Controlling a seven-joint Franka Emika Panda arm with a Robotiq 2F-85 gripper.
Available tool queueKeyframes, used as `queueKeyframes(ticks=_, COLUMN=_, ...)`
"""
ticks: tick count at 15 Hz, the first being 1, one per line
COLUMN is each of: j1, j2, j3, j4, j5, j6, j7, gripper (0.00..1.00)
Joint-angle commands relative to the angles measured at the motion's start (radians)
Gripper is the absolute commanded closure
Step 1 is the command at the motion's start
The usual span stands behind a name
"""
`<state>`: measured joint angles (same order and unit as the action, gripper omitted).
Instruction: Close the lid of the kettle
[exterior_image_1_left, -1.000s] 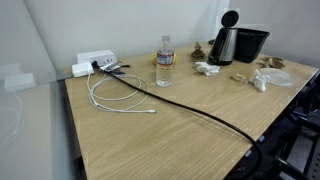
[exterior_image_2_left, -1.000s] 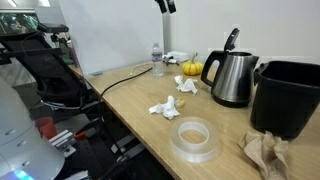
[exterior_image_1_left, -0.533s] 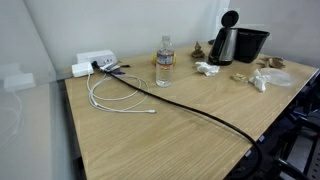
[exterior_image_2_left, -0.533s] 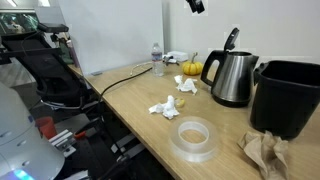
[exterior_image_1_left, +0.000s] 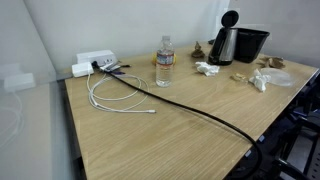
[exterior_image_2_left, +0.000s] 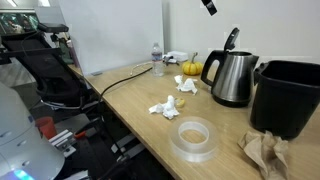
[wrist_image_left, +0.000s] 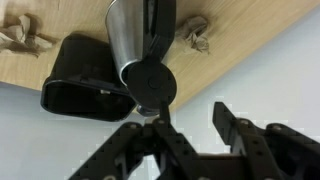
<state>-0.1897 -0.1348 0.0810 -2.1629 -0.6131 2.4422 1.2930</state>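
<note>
The silver kettle (exterior_image_1_left: 222, 46) stands at the far end of the wooden table, also in an exterior view (exterior_image_2_left: 233, 80). Its round black lid (exterior_image_2_left: 232, 39) stands up open above the rim, as it does in the other exterior view (exterior_image_1_left: 230, 18). In the wrist view I look down on the kettle (wrist_image_left: 128, 30) with the lid (wrist_image_left: 150, 82) raised toward the camera. My gripper (wrist_image_left: 192, 110) is half open and empty, close to the kettle's raised lid. Only its tip (exterior_image_2_left: 209, 6) shows at the top edge of an exterior view.
A black rectangular box (exterior_image_2_left: 288, 95) stands right beside the kettle. A water bottle (exterior_image_1_left: 165, 62), a white power strip (exterior_image_1_left: 95, 62), white cable (exterior_image_1_left: 115, 98) and a black cable (exterior_image_1_left: 200, 110) lie on the table. A tape roll (exterior_image_2_left: 195, 138) and crumpled paper (exterior_image_2_left: 165, 106) are nearby.
My gripper has moved along the top of the exterior view toward the kettle. Kettle and lid have not moved.
</note>
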Motion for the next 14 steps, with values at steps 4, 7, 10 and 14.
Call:
queueKeyframes(ticks=4, j1=0.028, j2=0.078, j3=-0.050, j4=0.043, j5=-0.150, j6=-0.025, j7=0.199, gripper=0.99)
queueKeyframes(ticks=7, j1=0.043, j2=0.099, j3=-0.070, j4=0.055, j5=-0.194, j6=-0.037, j7=0.257, gripper=1.00)
queueKeyframes(ticks=10, j1=0.059, j2=0.109, j3=-0.081, j4=0.066, j5=-0.211, j6=-0.057, j7=0.286, gripper=1.00)
queueKeyframes(ticks=14, j1=0.061, j2=0.123, j3=-0.106, j4=0.043, j5=-0.269, j6=-0.010, j7=0.327, gripper=1.00)
